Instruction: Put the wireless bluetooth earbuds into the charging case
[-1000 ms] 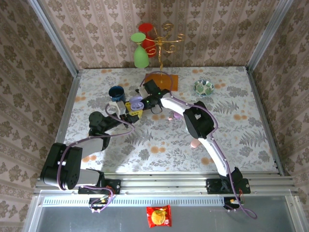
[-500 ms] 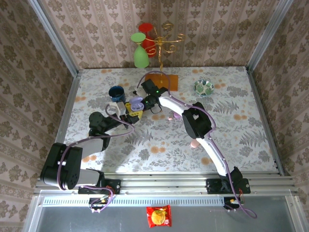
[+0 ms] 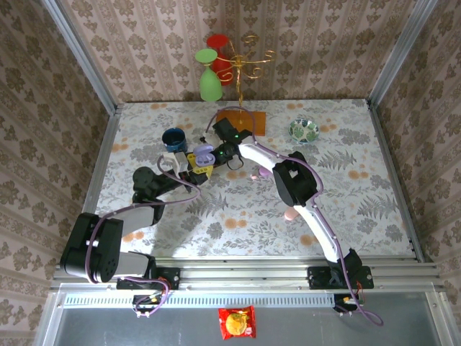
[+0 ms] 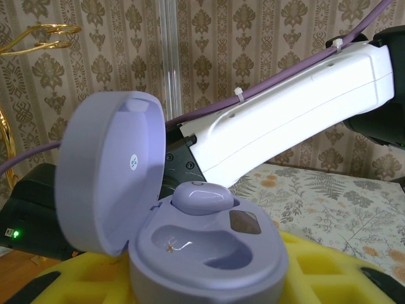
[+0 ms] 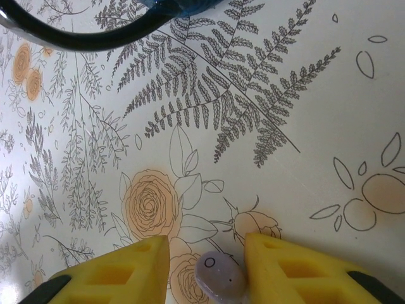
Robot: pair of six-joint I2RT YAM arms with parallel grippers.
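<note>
Right pincer (image 5: 204,246) has narrowed around the loose earbud (image 5: 219,277) on the worktop (image 5: 285,95), jaws not yet clamped, so pickup is judged imminent, while the left pincer (image 3: 196,168) grips the open case (image 4: 209,266), holding a seated earbud (image 4: 201,197) and one free socket (image 4: 204,244).

The top external camera looks down from behind the arm bases (image 3: 155,277) over the surface (image 3: 360,209), sharing the open lilac case (image 3: 203,153) with the level, very near left wrist camera. Just beside that case, the right wrist camera faces down, close.
</note>
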